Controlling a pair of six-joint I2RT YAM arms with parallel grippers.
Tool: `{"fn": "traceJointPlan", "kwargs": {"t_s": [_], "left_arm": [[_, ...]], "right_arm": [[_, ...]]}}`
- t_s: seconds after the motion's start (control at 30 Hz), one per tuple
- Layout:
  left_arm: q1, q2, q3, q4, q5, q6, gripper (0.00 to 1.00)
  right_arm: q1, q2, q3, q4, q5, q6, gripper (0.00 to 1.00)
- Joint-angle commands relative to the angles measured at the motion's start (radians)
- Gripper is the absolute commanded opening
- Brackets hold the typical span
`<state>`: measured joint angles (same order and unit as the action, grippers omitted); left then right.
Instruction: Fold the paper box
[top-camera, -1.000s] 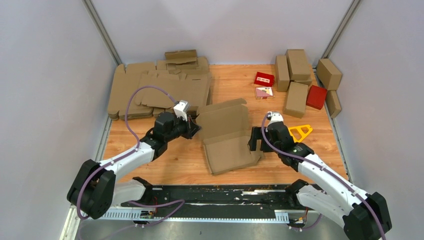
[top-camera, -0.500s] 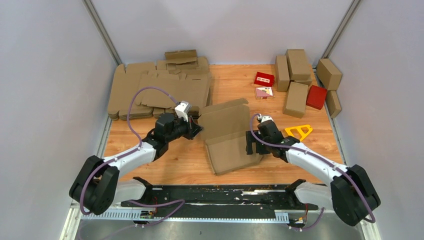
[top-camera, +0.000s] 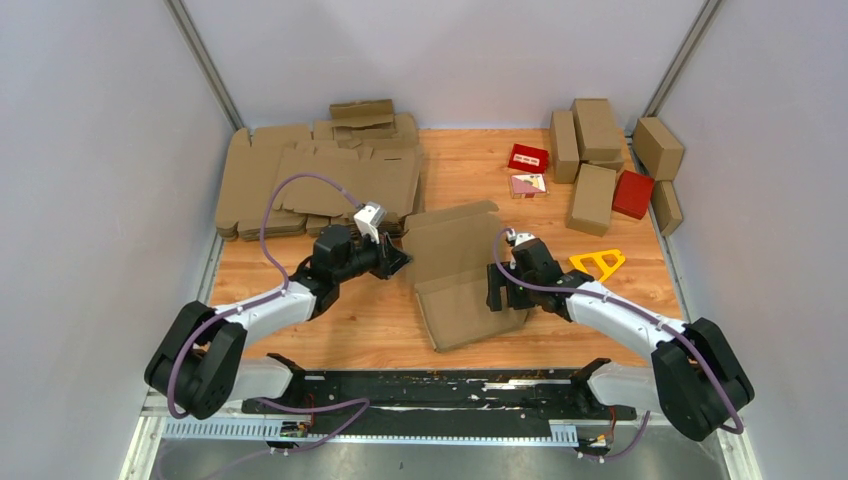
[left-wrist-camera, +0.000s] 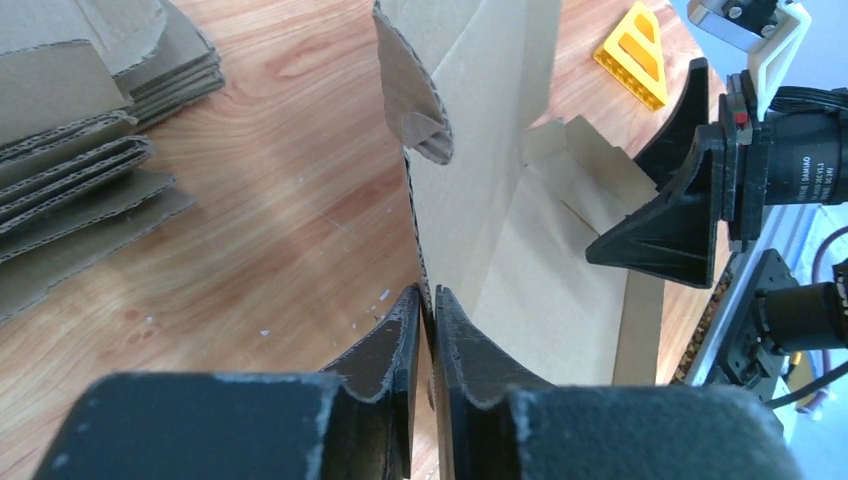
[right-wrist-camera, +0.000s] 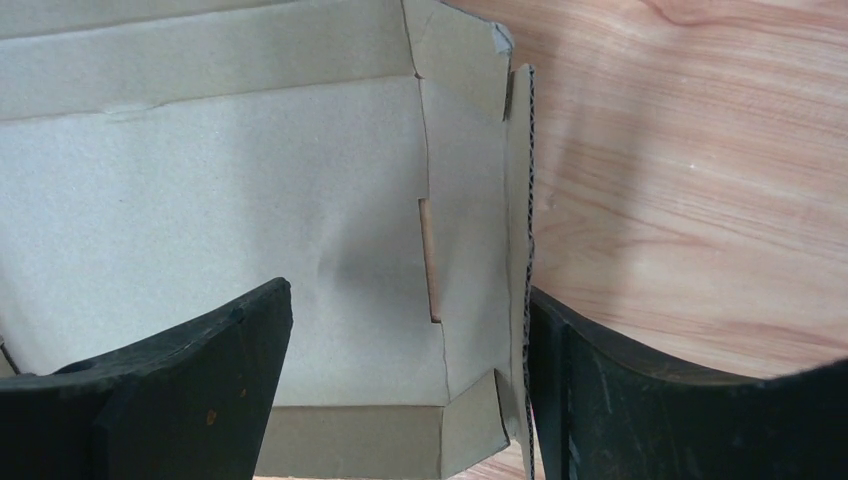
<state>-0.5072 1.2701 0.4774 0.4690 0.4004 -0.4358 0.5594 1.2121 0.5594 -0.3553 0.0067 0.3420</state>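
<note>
- Paper box (top-camera: 458, 272): lies slanted at the middle of the wooden table (top-camera: 372, 322), between the two arms; only partly formed, with the near panel flat on the wood and the far panel raised at a tilt.
- Left gripper (left-wrist-camera: 428, 296): pressed almost together, pinching the corrugated left edge of the box's raised far panel between the fingertips.
- Right gripper (right-wrist-camera: 406, 300): spread wide, straddling the box's low right wall; one finger over the inner floor, the other outside over bare wood, right against the wall's edge.
- Far left: a stack of flat brown blanks (top-camera: 300, 175).
- Far right: finished brown boxes (top-camera: 592, 150) and red boxes (top-camera: 632, 193).
- Just behind the right arm: a yellow triangular piece (top-camera: 598, 263) on the wood.
</note>
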Motion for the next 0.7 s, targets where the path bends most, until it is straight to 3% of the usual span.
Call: {"fn": "traceJointPlan", "kwargs": {"t_s": [0.0,0.3,0.53,0.67], "left_arm": [[0.002,0.010,-0.002,0.076,0.036,-0.011,0.19],[0.002,0.037,0.004,0.090,0.049,-0.015,0.28],[0.002,0.068,0.006,0.119,0.078,-0.032,0.47],[0.002,0.102,0.022,0.125,0.089,-0.038,0.50]], "right_arm": [[0.003,0.006,0.026,0.050,-0.039,-0.013,0.80],[0.006,-0.002,0.014,0.050,-0.040,-0.015,0.76],[0.013,0.003,0.014,0.055,-0.044,-0.020,0.75],[0.019,0.004,0.017,0.055,-0.046,-0.022,0.75]]}}
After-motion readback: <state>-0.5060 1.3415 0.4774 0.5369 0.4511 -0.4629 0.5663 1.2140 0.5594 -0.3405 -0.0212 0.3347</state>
